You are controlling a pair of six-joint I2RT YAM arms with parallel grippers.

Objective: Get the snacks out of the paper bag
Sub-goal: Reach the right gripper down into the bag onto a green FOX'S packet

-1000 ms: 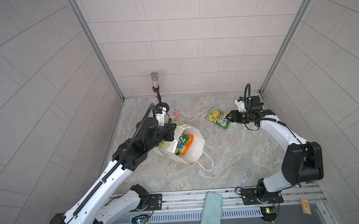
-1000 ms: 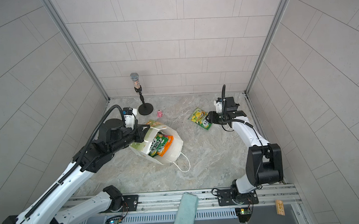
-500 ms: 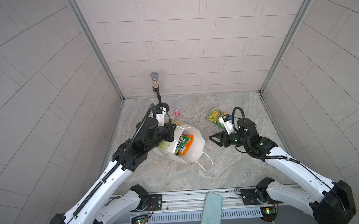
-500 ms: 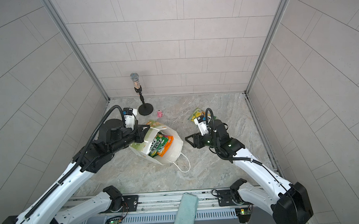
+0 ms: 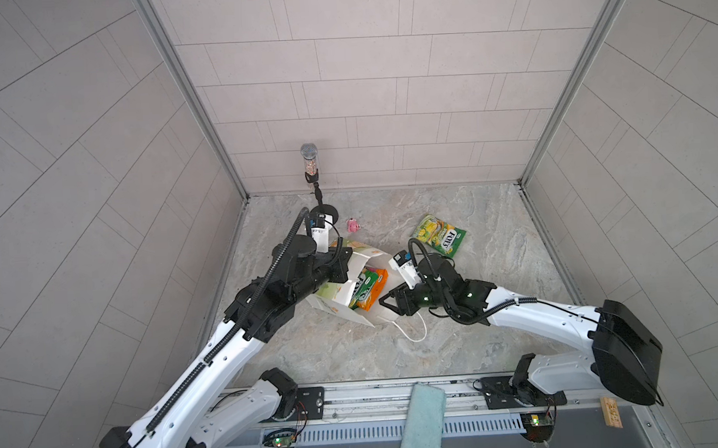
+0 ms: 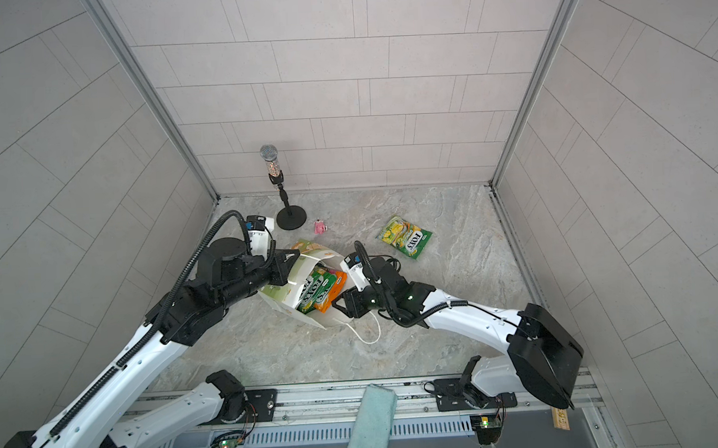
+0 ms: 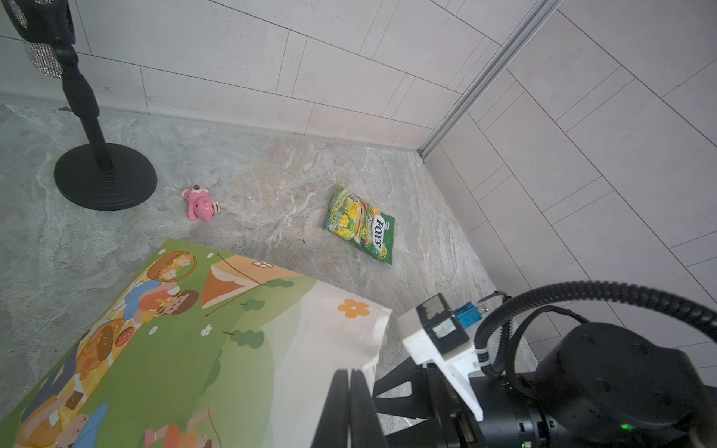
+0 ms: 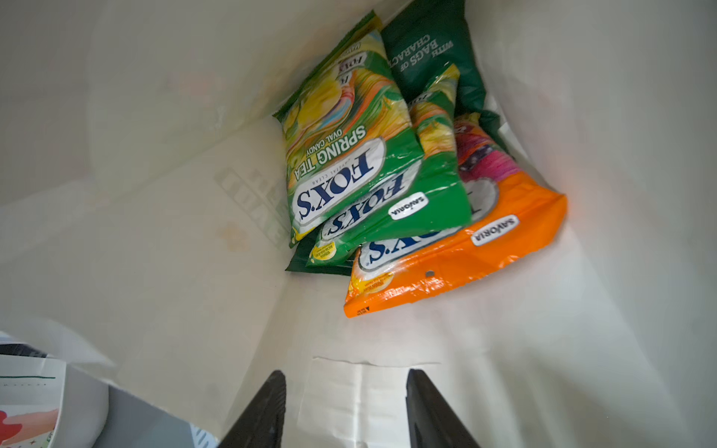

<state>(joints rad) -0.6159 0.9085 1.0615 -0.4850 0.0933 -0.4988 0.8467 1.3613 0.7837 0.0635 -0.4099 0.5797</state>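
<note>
- We see the bag [image 5: 336, 307] lying on its side on the table [image 5: 516, 247], with its mouth facing the right gripper [image 5: 388, 305].
- Our left gripper [image 7: 350, 403] is closed tight, pinching the bag's rim.
- The right gripper's jaws stand partly apart just at the mouth, with nothing between them.
- Inside lie two green packets [image 8: 349, 155], an orange packet [image 8: 446, 263] and a dark crisp bag [image 8: 426, 46], overlapping deep in the bag.
- A loose packet [image 5: 439, 235], also green, lies flat on the table, well apart from the bag.
</note>
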